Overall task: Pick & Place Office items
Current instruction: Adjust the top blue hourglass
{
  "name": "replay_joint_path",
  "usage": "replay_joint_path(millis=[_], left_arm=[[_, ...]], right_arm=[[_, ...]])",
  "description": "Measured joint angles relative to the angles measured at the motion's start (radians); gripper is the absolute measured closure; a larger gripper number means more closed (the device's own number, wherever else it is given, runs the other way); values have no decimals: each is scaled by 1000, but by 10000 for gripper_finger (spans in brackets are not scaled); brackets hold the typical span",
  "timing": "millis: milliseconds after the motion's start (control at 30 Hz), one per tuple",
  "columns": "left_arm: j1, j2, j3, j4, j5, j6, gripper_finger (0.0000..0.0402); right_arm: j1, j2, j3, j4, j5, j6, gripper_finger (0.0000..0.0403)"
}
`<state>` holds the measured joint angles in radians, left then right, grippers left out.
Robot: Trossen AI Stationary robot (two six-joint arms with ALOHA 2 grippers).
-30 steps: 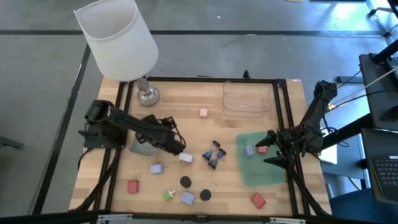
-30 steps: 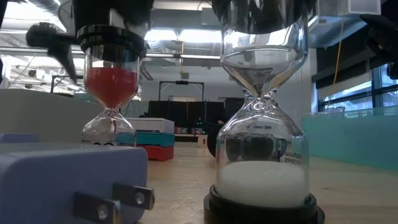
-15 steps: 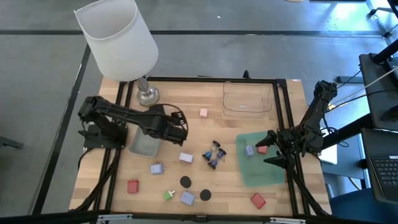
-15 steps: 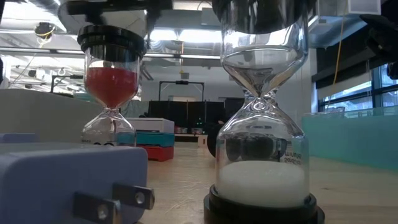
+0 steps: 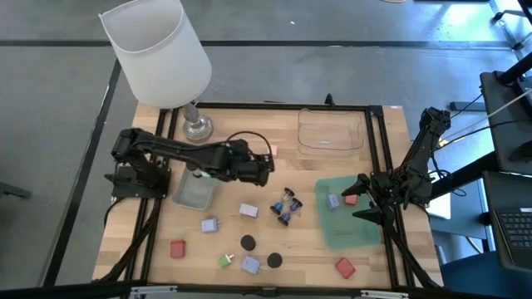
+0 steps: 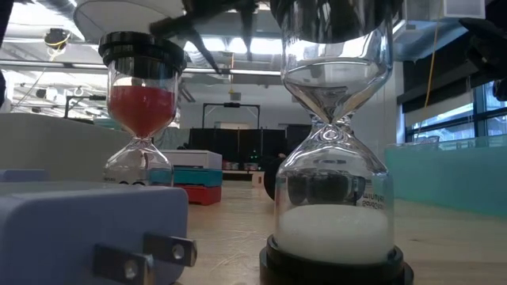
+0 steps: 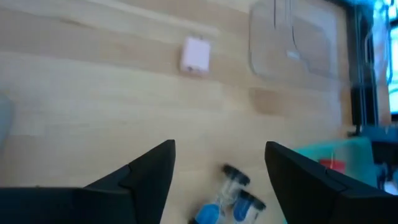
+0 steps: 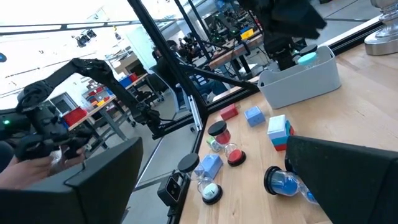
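Note:
My left gripper [image 5: 268,166] hangs open and empty over the wood, between a pink block [image 5: 272,151] and the two small hourglasses [image 5: 287,205]. In the left wrist view its fingers [image 7: 219,149] frame the small hourglasses, with the pink block [image 7: 196,55] ahead. My right gripper [image 5: 359,199] is open and empty at the green tray [image 5: 349,228], which holds a lilac block [image 5: 333,201] and a red block [image 5: 350,198]. Lilac blocks [image 5: 248,210], red blocks [image 5: 178,248], two more hourglasses with black tops [image 5: 248,242] and a green bit [image 5: 226,261] lie on the table.
A white-shaded lamp [image 5: 158,50] stands at the far left on its metal base [image 5: 198,127]. A clear tray [image 5: 332,131] lies at the far right. A grey tray [image 5: 195,193] lies under my left arm. A black frame [image 5: 378,149] edges the table.
My left gripper has gone from over the lilac block toward the table's far edge, then toward the right edge, ending beside the pink block. Its arm has stretched out across the grey tray. My right arm has kept still.

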<state>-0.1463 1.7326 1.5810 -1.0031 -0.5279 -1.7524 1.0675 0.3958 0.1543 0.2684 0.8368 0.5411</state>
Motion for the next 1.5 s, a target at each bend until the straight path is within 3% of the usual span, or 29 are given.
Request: replay_joint_path(millis=[300,600,800,1200,1500], left_arm=[[-17,113,54,99,51,102,182],[-13,252,213,110,63,384,183],[-12,337,267,110,133,544,183],[-23,396,268,67,343,571,183],[-88,410,269,39,250,536,145]], right_arm=[[0,0,0,-1,0,0,3],[0,0,0,-1,0,0,3],[0,0,0,-1,0,0,3],[0,0,0,-1,0,0,3],[0,0,0,0,0,0,3]])
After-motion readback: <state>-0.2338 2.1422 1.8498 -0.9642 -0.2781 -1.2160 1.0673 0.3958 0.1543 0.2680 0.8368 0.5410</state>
